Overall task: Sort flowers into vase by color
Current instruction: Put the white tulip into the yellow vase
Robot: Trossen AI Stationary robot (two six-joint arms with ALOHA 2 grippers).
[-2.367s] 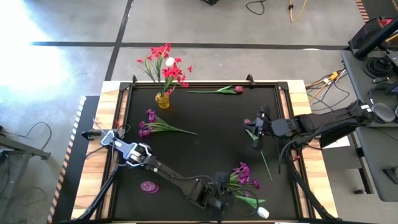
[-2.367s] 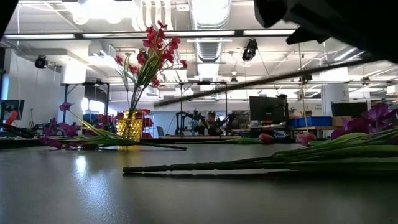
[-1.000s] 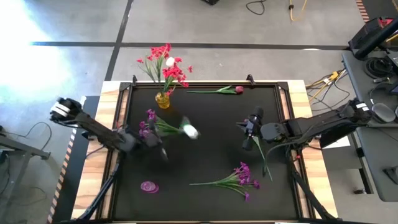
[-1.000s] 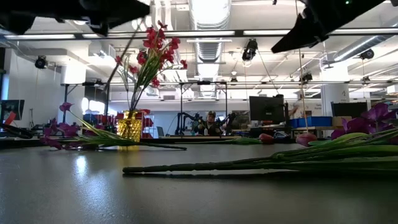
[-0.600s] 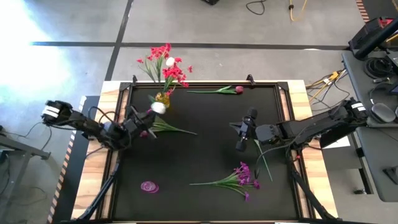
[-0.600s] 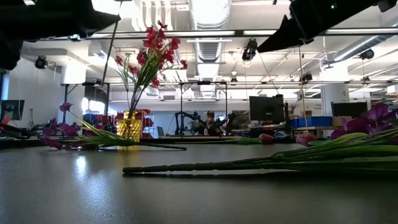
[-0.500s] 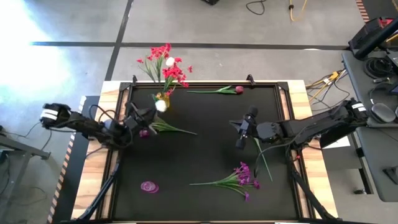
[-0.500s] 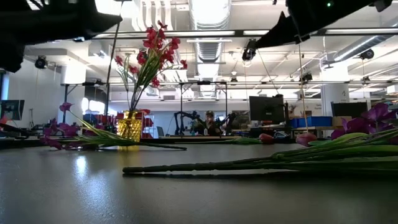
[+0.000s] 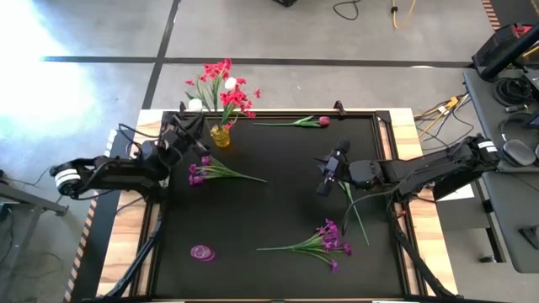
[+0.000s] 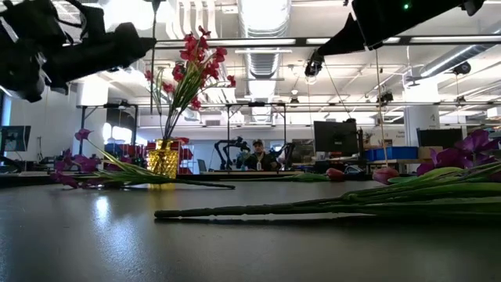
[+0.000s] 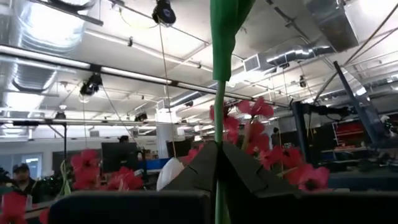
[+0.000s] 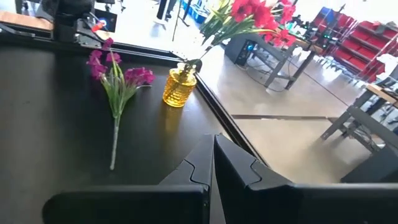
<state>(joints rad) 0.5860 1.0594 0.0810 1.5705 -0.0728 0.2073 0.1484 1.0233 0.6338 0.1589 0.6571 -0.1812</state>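
Pinching a white-budded stem (image 9: pixel 195 105) beside the far-left yellow vase (image 9: pixel 220 135) of red blooms, the left gripper (image 9: pixel 187 130) leaves purple sprigs (image 9: pixel 328 238) and a tulip (image 9: pixel 296 122) unsorted; the right gripper (image 9: pixel 324 178), pressed together, hovers mid-table.

Red-pink blooms (image 9: pixel 227 91) stand upright in the amber glass vase (image 9: pixel 221 135) at the table's eleven o'clock. A purple sprig (image 9: pixel 208 171) lies flat at nine o'clock, a second purple sprig (image 9: pixel 316 241) at five, a pink tulip (image 9: pixel 296 122) at twelve. The white bud (image 9: pixel 195 104) hangs beside the vase.
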